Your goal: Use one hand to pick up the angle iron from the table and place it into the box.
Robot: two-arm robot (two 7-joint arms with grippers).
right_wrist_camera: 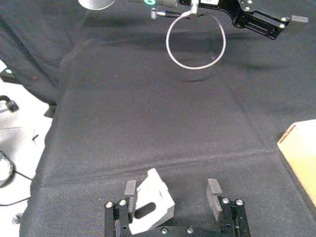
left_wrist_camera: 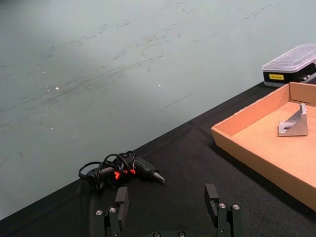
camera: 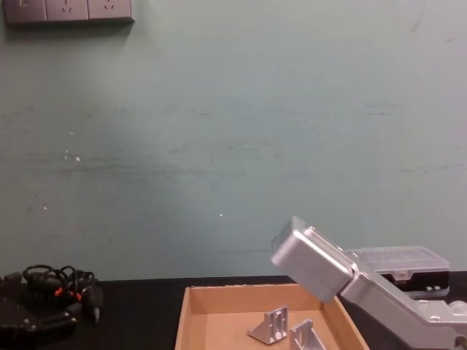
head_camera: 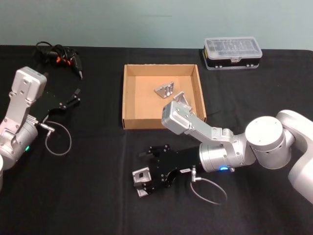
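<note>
The angle iron [head_camera: 141,179] lies on the black bench [head_camera: 98,161], in front of the box [head_camera: 128,98] and well apart from it. In the right wrist view the piece [right_wrist_camera: 150,202] sits between the spread fingers of the right claw [right_wrist_camera: 171,190], close against one finger [right_wrist_camera: 130,189]; whether they touch I cannot tell, and the claw is released. Two more angle irons [head_camera: 165,89] rest inside the box, one partly hidden behind the right forearm. The left claw [head_camera: 73,97] hangs over the bench's left side, fingers spread and holding nothing, near a black corded tool [head_camera: 61,56]. A clear-lidded black case [head_camera: 232,52] stands to the right of the box, by its back right corner.
</note>
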